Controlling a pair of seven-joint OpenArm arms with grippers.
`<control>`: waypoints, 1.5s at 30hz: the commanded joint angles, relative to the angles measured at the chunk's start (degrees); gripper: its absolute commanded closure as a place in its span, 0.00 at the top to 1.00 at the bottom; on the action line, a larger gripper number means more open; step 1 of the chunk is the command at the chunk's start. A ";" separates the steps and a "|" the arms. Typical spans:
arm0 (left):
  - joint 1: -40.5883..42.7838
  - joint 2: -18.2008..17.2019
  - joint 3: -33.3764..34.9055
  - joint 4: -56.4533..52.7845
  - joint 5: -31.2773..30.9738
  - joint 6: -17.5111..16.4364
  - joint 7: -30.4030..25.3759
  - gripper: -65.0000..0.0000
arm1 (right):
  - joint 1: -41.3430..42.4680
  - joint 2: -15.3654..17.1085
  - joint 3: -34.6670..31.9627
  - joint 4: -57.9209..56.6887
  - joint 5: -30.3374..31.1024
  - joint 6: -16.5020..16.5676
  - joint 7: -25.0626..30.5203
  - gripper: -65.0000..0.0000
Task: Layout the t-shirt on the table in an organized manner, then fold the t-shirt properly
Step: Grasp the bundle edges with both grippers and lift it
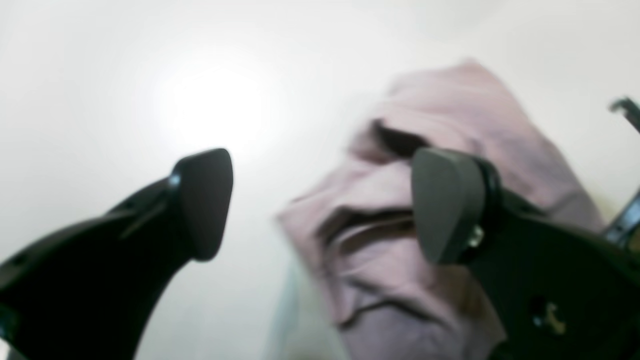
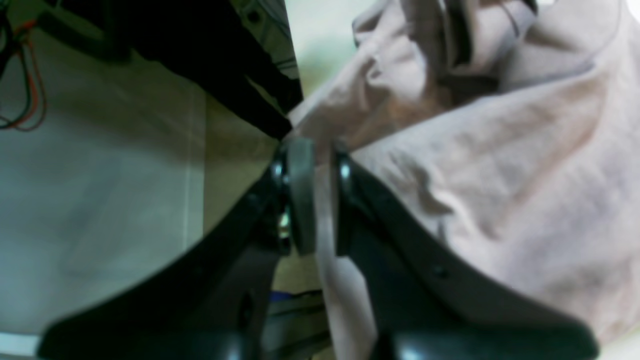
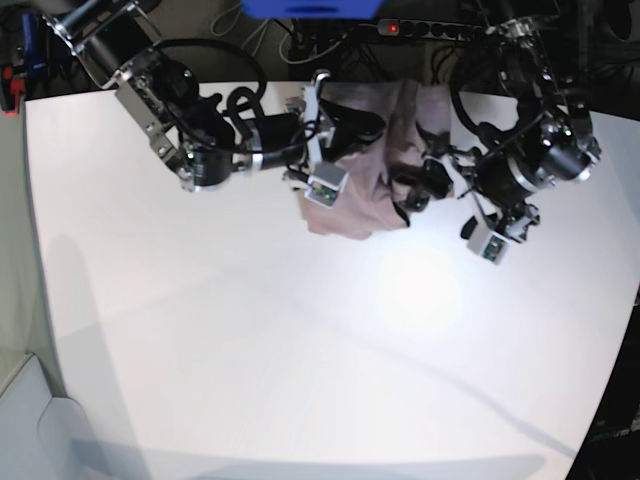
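The mauve-brown t-shirt (image 3: 352,205) lies bunched near the far edge of the white table (image 3: 300,350). My right gripper (image 2: 322,200) is shut on a fold of the t-shirt (image 2: 500,165), with cloth pinched between its pads. In the base view the right gripper (image 3: 362,128) sits at the shirt's upper left part. My left gripper (image 1: 325,200) is open, with nothing between its pads (image 1: 205,200). The crumpled t-shirt (image 1: 465,110) lies just beyond it. In the base view the left gripper (image 3: 418,188) is at the shirt's right side.
A power strip (image 3: 420,27) with a red light and a blue object (image 3: 310,8) lie beyond the table's far edge. Orange cables (image 2: 30,75) and a dark frame (image 2: 210,50) show past the table edge in the right wrist view.
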 commanded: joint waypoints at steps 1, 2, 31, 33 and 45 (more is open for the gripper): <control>-1.05 -0.54 0.44 -0.23 -0.79 0.12 -0.81 0.83 | 0.70 -0.05 0.26 0.96 1.28 0.41 1.16 0.07; -1.49 -0.54 0.79 -1.28 -0.79 0.12 -0.90 0.83 | 0.70 -0.05 0.26 0.96 1.28 0.41 1.16 0.07; -0.96 -0.80 -10.20 -7.35 -0.88 0.12 -5.73 0.00 | 0.88 0.30 0.26 0.96 1.28 0.41 1.16 0.07; -0.96 -1.68 -13.19 -7.52 -0.88 0.12 -5.73 0.00 | 0.79 0.30 0.26 0.96 1.28 0.41 1.16 0.07; 1.68 -3.35 -13.80 -10.60 -0.88 0.12 -5.73 0.00 | 0.96 0.04 0.26 0.87 1.28 0.41 1.16 0.07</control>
